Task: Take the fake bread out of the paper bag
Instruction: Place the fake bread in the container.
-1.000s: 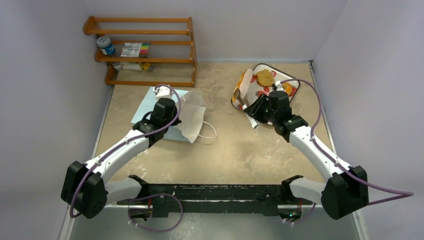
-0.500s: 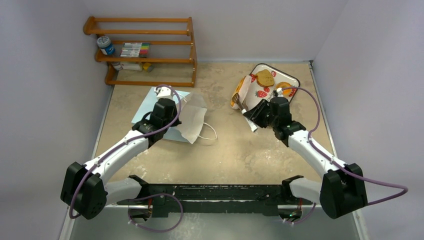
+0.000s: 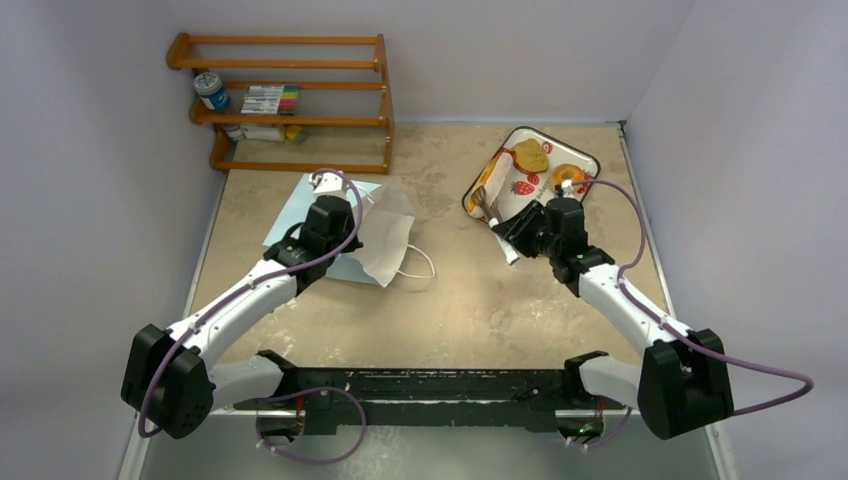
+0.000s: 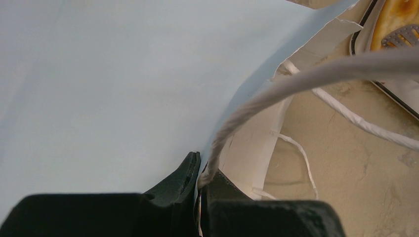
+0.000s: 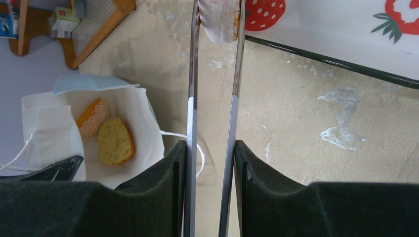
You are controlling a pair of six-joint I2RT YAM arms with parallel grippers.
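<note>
Right arm slightly lower at the tray's edge than a second ago; doughnut (image 3: pixel 567 175) still in view, near the toast slice (image 3: pixel 529 155). Left arm unchanged at the paper bag (image 3: pixel 388 238). Seen from the right wrist, an orange-crusted piece (image 5: pixel 93 117) and a yellow slice (image 5: pixel 116 142) lie inside the bag's open mouth.

Risk, by my judgement: the roll (image 5: pixel 220 19) sits at the tray's rim, its end between the blades of the tongs (image 5: pixel 191 74). If the blades drag on it while backing away, it may tip onto the surface (image 3: pixel 450 300). The left grip is on thin paper; a slip would let the mouth flop over the two pieces inside.

Pincers: right pincer (image 5: pixel 211 153) narrowly apart, clamped on the tongs. The left pincer (image 4: pixel 199 173) has its fingers together, pinching the bag's rim where the white cord (image 4: pixel 296 81) comes out
</note>
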